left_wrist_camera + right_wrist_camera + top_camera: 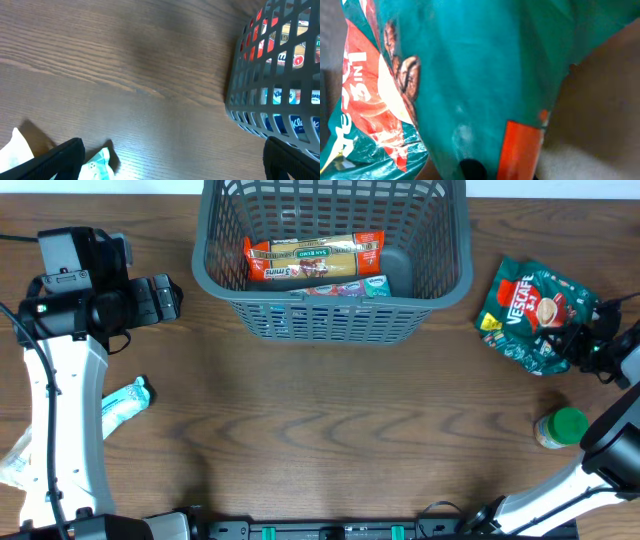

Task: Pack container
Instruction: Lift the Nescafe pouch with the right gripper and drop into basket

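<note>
The container (335, 310), a large dark grey lattice basket, stands at the back centre and holds an orange pasta pack (315, 258) and a teal tissue pack (350, 288). It also shows at the right of the left wrist view (270, 85). My right gripper (583, 340) is at the lower right edge of a green Nescafe 3in1 coffee bag (530, 310). The bag fills the right wrist view (485, 75) and lies between the fingers, of which only one dark tip shows. My left gripper (168, 298) is open and empty, left of the container.
A teal and white packet (125, 402) lies at the left by the left arm and shows between the left fingers (97, 165). A green-lidded jar (560, 428) stands at the right front. A white wrapper (15, 465) lies at the far left edge.
</note>
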Robot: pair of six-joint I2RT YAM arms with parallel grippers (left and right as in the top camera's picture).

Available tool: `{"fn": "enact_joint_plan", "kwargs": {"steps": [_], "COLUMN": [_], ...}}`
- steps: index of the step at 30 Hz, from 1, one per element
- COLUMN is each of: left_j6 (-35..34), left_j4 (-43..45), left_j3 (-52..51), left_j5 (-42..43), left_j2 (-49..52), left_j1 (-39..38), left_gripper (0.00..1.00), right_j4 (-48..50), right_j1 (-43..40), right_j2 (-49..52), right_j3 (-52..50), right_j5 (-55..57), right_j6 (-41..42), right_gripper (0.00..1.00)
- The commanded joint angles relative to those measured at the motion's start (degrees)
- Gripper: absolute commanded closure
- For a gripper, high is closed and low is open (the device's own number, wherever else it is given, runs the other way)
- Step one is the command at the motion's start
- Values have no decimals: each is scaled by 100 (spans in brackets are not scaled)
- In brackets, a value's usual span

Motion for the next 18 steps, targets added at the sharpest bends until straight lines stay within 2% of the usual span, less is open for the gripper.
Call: {"fn": "enact_joint_plan", "kwargs": {"steps": [1,11,15,18], "left_j6": [35,37,35,37], "left_j4": [0,-42,-90,-92], "left_j3": [22,22,22,22], "left_j5": [79,76,76,74], "left_j2": [-48,-48,-48,-48], "left_j1": [4,7,7,7], "left_gripper": [1,1,1,1], "right_j4": [-490,-1845,-2072,-2218], "right_j1": [247,1274,1766,2243], "right_j2": [-570,-2527,-2771,-2820], "right_j3": [313,2811,3609,4022], "right_j5": [479,2708,2721,2236], "right_j6": [142,278,-133,-815], "right_gripper": [99,99,99,99]}}
